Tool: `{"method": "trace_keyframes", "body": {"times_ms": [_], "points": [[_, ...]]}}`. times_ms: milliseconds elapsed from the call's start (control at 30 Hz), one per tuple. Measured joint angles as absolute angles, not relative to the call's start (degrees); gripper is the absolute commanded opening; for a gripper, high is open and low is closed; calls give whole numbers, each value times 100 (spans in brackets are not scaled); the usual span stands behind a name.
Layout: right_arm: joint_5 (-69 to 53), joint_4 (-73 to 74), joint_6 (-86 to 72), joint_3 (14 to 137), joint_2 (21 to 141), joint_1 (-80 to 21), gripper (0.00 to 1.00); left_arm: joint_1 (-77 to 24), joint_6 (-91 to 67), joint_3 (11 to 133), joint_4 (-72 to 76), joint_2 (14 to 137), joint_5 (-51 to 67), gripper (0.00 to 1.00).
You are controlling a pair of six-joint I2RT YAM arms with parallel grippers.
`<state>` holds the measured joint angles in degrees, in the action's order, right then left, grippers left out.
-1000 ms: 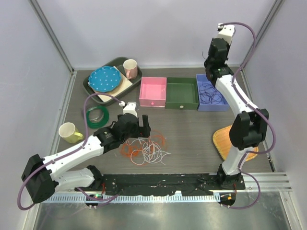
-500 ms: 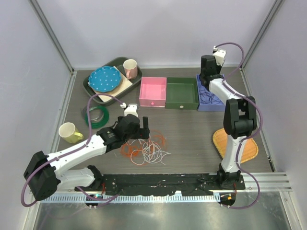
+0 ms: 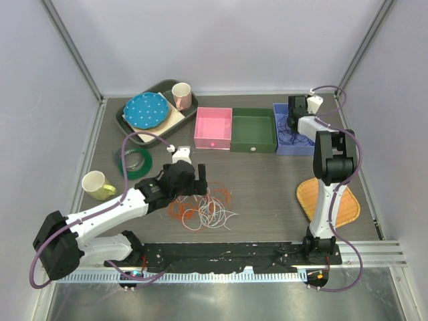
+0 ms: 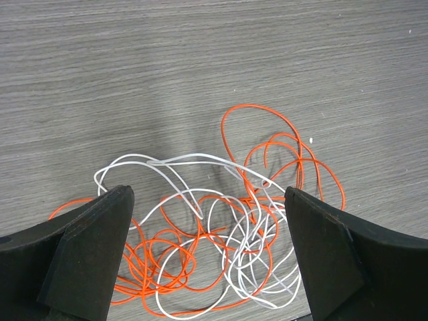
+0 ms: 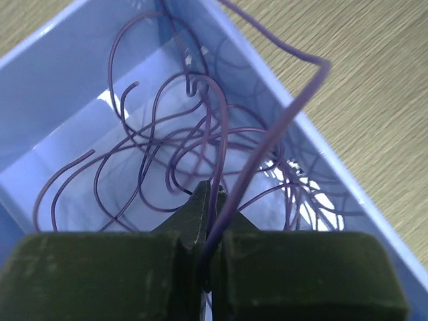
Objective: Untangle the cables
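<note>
While the left gripper (image 4: 207, 200) hangs over the orange and white cables (image 4: 227, 221) with its fingers wide apart, one on each side of the tangle, the right gripper (image 5: 208, 195) is pinched together on a purple cable (image 5: 200, 127). It does so inside the blue box (image 5: 60, 73), near the table's far right corner. One strand bends out above the box's rim. Bare table (image 3: 267, 180) lies between the tangle and the blue box. A roll of green tape (image 3: 134, 160) sits near the left edge.

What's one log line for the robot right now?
left jaws: open over tangle | right jaws: shut on purple cable over blue box
</note>
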<state>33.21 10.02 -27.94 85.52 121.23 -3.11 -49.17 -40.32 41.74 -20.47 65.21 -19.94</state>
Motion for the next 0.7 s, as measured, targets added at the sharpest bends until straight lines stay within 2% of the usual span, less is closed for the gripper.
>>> {"method": "trace_keyframes", "body": {"times_ms": [67, 200, 267, 300, 333, 433, 500, 633, 700], "points": [[3138, 1044, -2847, 8523, 12145, -318, 7, -4917, -4032, 4156, -2045, 6499, -1992, 100], [2814, 1026, -2867, 8370, 12145, -331, 7, -4917, -4049, 4073, -2047, 6383, -1981, 100], [2716, 906, -2867, 8228, 12123, -333, 12, -4917, -4053, 4062, -2045, 6348, -1959, 100], [2637, 770, -2862, 8114, 12051, -331, 16, -4917, -4053, 4060, -2045, 6337, -1949, 100], [2493, 722, -2867, 8020, 11968, -331, 25, -4917, -4053, 4058, -2045, 6333, -1944, 100], [2237, 668, -2880, 7802, 11789, -316, 37, -4917, -4056, 4056, -2045, 6324, -1931, 100], [2112, 652, -2884, 7682, 11655, -320, 41, -4917, -4056, 4056, -2045, 6324, -1927, 100], [1957, 650, -2862, 7509, 11266, -327, 58, -4917, -4058, 4032, -2045, 6307, -1894, 100], [1935, 666, -2862, 7476, 11050, -327, 61, -4917, -4060, 4023, -2045, 6294, -1876, 100]]}}
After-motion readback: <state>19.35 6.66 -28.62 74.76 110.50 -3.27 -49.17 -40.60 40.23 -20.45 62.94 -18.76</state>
